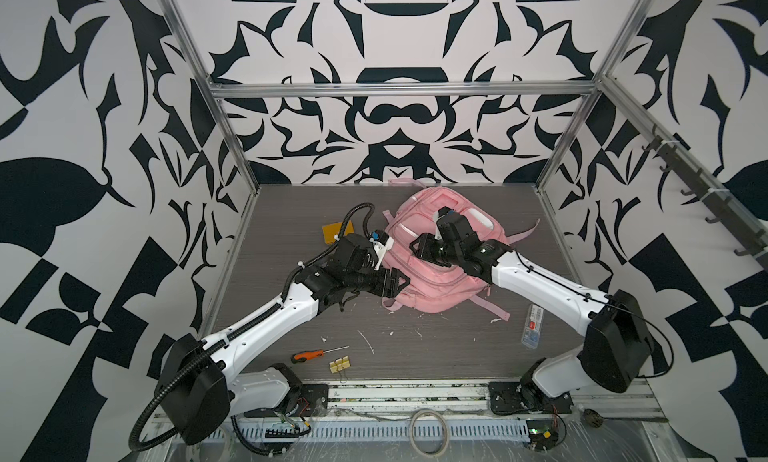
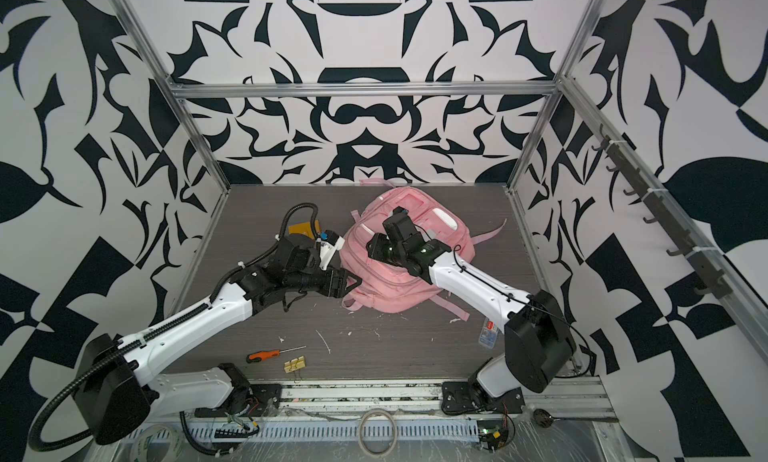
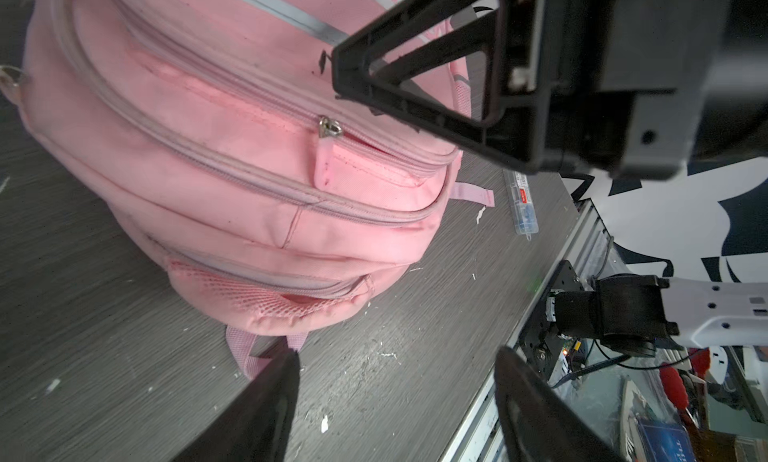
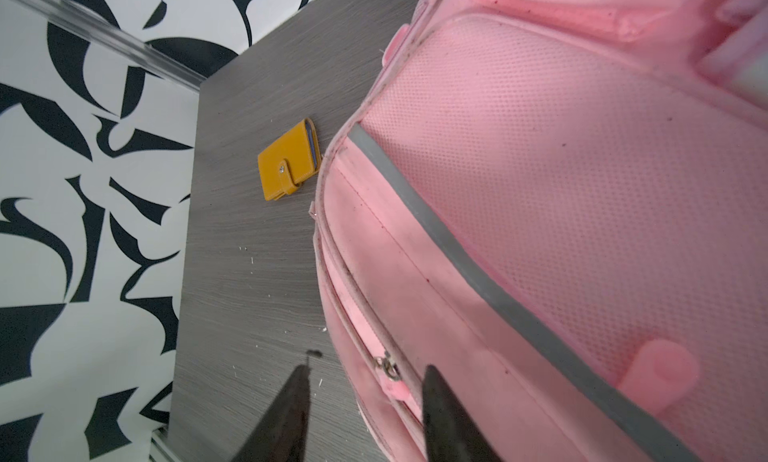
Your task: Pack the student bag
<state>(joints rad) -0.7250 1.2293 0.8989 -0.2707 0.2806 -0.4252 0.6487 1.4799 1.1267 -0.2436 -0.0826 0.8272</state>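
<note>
The student bag (image 1: 440, 285) (image 2: 390, 289) is a big pink backpack lying flat in the middle of the table. My left gripper (image 1: 401, 282) (image 3: 399, 356) stands open at the bag's near left corner, with only bare table between its fingers. My right gripper (image 1: 414, 247) (image 4: 368, 368) hangs open over the bag's left side. A metal zip pull with a pink tab (image 4: 390, 374) lies between its fingers, not pinched. In the left wrist view the bag (image 3: 249, 168) shows closed zips and one zip pull (image 3: 330, 127) below the right gripper's finger (image 3: 415, 94).
A yellow wallet (image 1: 337, 231) (image 4: 289, 164) lies left of the bag near the back. An orange screwdriver (image 1: 309, 355) and yellow binder clips (image 1: 340, 365) sit at the front. A clear slim box (image 1: 532, 327) (image 3: 523, 206) lies right of the bag. Metal frame posts border the table.
</note>
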